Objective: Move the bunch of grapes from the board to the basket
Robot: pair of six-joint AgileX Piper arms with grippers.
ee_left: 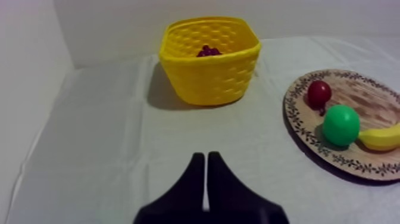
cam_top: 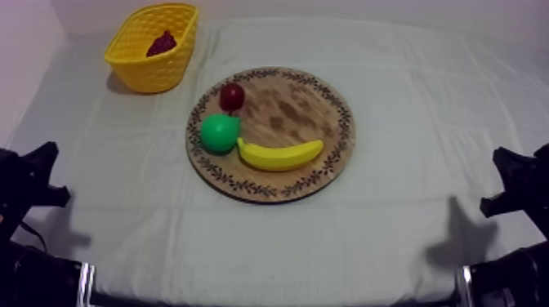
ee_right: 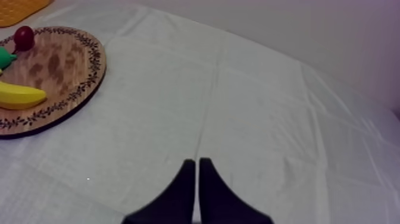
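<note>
Yellow basket (cam_top: pixel 147 73) at the far left of the cloth-covered table (cam_top: pixel 408 204), with the dark bunch of grapes (cam_top: pixel 162 42) lying inside it, well apart from the round wooden board (cam_top: pixel 302 106) at centre. On the board we see a small red fruit (cam_top: pixel 232 96) and a green pear (cam_top: pixel 220 132) touching a banana (cam_top: pixel 280 154). Our left gripper (ee_left: pixel 206 158) faces the basket, its fingers pressed together as a narrow wedge and holding nothing. Our right gripper (ee_right: pixel 194 162) likewise has its fingers together, empty, over the table beside the board.
</note>
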